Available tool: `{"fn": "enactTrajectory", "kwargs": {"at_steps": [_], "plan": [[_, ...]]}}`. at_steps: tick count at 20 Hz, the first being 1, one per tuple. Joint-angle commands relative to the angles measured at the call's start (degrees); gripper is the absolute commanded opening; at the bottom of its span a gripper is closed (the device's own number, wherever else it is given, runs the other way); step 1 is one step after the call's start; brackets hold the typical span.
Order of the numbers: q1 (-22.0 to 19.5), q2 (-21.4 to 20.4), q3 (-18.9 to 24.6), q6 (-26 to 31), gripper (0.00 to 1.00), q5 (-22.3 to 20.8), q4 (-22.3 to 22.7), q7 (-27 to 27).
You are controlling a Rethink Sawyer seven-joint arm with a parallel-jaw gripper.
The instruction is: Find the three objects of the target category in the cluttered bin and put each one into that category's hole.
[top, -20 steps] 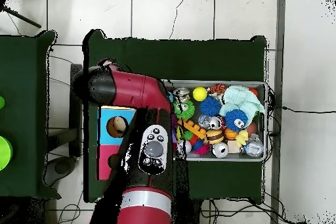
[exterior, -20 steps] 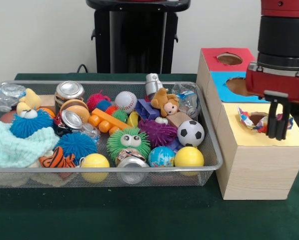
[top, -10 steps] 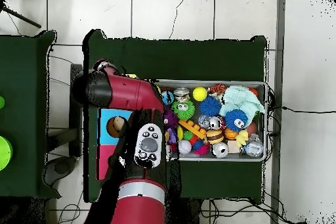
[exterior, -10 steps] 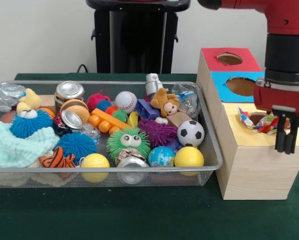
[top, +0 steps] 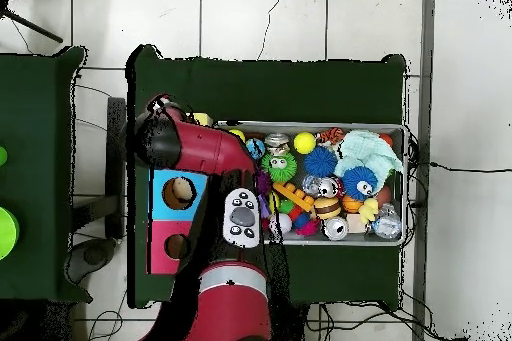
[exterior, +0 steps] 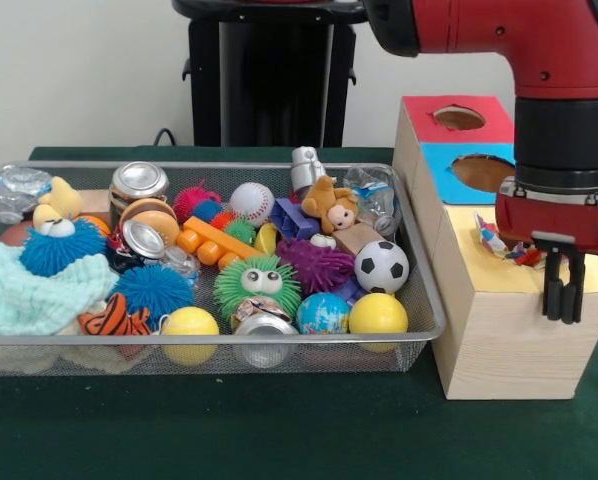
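Red and black robot arm (exterior: pixel 564 120) reaching down at the right of the front view, over the yellow section of a wooden sorting box (exterior: pixel 509 330) with three coloured tops: red (exterior: pixel 457 118), blue (exterior: pixel 479 172), yellow (exterior: pixel 524 275). Jaws of the gripper (exterior: pixel 563 298) pressed together, holding nothing, hanging at the near edge of the yellow top. Just beside them, a crumpled multicoloured wrapper (exterior: pixel 504 245) lying at the yellow hole, partly hidden by the gripper body; unclear whether fully dropped in or only resting on the rim. Likely one target item delivered, or nearly so.

To the left on the green tabletop (exterior: pixel 279 430), a wire mesh bin (exterior: pixel 424 300), packed full: balls, spiky rubber toys, tin cans, a teddy bear (exterior: pixel 329 205), a knitted cloth (exterior: pixel 24 290), and what look like clear crinkled wrappers at the far left corner (exterior: pixel 19 188) and far right corner (exterior: pixel 374 195). Probably two more items of the same kind left to find and carry over.

Overhead view: arm covering the yellow section, bin (top: pixel 404 187) crowded beside it.
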Motion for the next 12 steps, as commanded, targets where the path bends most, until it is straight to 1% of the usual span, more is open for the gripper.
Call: {"fn": "enactTrajectory", "kwargs": {"at_steps": [1, 7, 12], "plan": [[-0.03, -0.01, 4.13, 1.92, 0.00, 1.70, 8.70, 10.16], [1.59, -1.90, 2.47, 4.52, 0.00, 2.77, 9.56, 11.19], [2.68, -4.37, 0.61, 9.82, 0.00, 3.33, 9.49, 11.36]]}}
